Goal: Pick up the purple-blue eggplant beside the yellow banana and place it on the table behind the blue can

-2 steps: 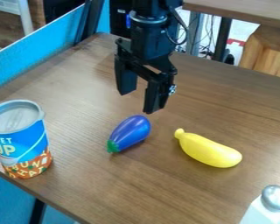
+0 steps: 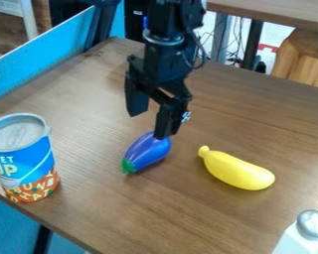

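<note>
The black gripper (image 2: 150,125) hangs over the middle of the table, its two fingers apart with nothing between them. Just below it lies a purple-blue toy eggplant (image 2: 147,153) with a green cap toward the lower left; the right finger's tip overlaps the eggplant's upper end in view, and whether they touch I cannot tell. To the right, a yellow toy banana (image 2: 238,171) lies on its side, its narrow end toward the eggplant. A soup can (image 2: 26,159) with a blue and orange label stands upright at the left.
A white shaker with a metal top (image 2: 313,224) stands at the lower right corner of the wooden table (image 2: 188,208). A blue panel (image 2: 39,62) runs along the table's upper left side, and a wooden stool (image 2: 306,57) is behind at the upper right.
The gripper has come lower and slightly left, so that its right finger now overlaps the eggplant's upper end. The eggplant, banana, can and shaker have stayed in place.
</note>
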Action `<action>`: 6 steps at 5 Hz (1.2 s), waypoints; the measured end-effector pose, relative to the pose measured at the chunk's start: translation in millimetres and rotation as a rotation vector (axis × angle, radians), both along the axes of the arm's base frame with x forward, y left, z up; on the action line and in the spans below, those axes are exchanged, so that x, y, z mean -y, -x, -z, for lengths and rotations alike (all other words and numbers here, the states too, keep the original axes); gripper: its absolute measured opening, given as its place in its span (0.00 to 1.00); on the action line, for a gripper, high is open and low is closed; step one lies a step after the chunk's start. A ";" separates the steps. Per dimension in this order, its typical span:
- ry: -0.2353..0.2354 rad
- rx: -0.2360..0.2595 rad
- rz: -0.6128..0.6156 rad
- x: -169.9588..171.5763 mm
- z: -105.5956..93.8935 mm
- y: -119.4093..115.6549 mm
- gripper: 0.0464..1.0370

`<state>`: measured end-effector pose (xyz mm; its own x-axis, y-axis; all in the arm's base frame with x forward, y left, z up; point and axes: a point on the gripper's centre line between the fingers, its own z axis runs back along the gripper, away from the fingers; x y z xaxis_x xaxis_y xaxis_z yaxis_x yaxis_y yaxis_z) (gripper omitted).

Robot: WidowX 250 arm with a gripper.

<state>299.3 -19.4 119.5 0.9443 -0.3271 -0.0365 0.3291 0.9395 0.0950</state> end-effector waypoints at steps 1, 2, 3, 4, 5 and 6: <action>0.000 0.034 0.015 -0.6 4.3 -4.2 0.96; 0.038 0.001 0.033 -1.1 17.3 -4.7 0.96; 0.092 -0.080 0.033 -6.2 41.4 -3.5 0.96; 0.104 -0.130 0.053 -4.2 55.7 -7.6 0.96; 0.098 -0.170 0.043 -4.8 65.7 -8.6 0.89; 0.082 -0.168 0.032 -6.0 65.7 -10.5 0.80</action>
<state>309.8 -13.4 53.8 0.9160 -0.3655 -0.1651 0.3640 0.9305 -0.0406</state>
